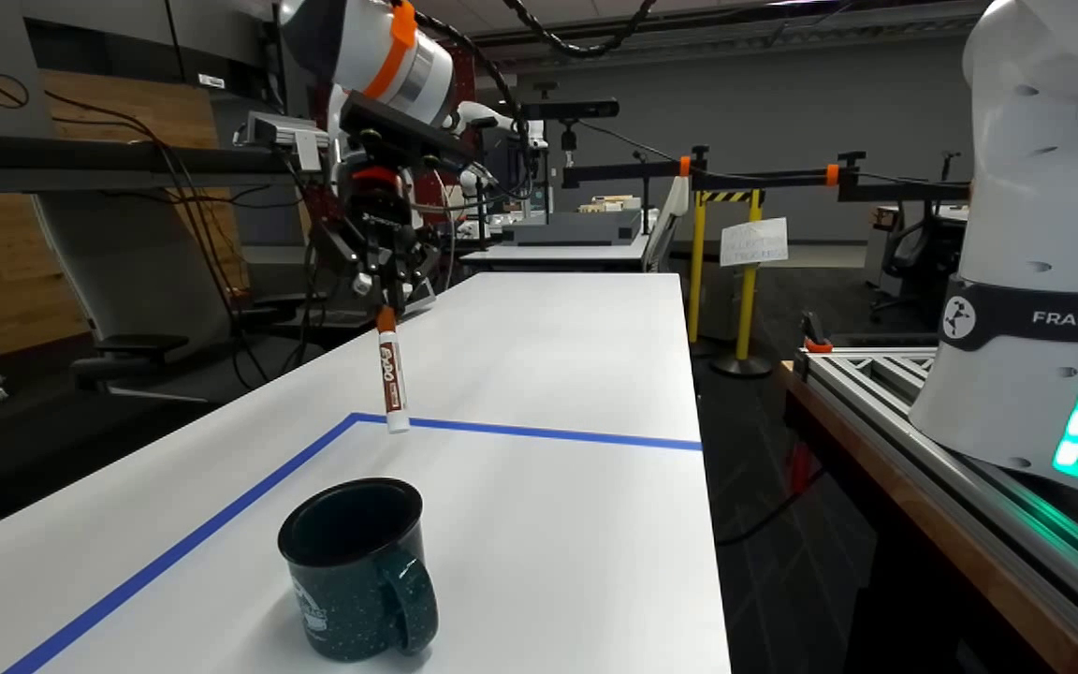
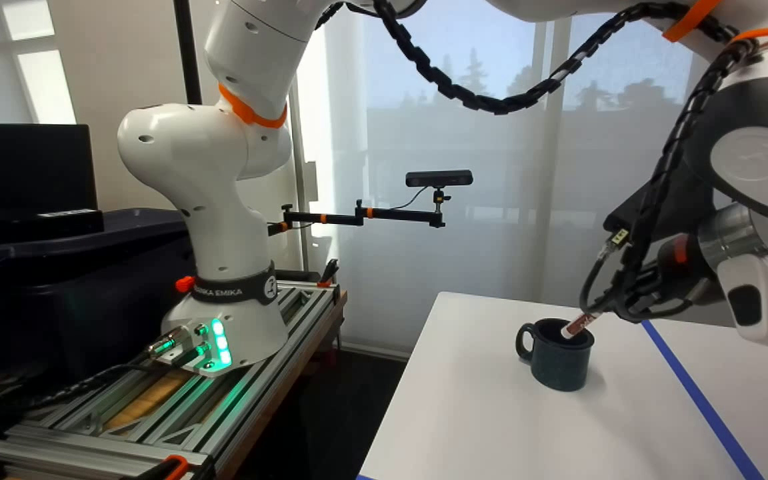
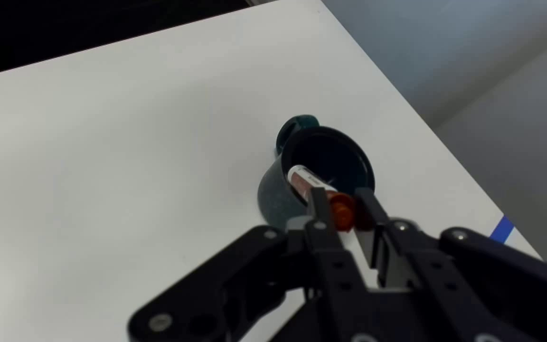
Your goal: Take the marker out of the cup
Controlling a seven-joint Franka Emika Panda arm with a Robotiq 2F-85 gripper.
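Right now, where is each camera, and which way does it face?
An exterior view: near the cup, above its rim, facing along the table; the robot's base and arm show.
An exterior view: opposite the window, facing it; base and arm show.
Wrist view: on the arm, looking down past the fingers gripping the marker, toward the cup.
Both exterior views share base, arm, cup and marker.

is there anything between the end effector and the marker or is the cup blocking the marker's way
Nothing visible stands between: the end effector grips the marker by its cap end. The cup isn't blocking it either; an exterior view shows a gap between the marker's lower tip and the cup's rim.
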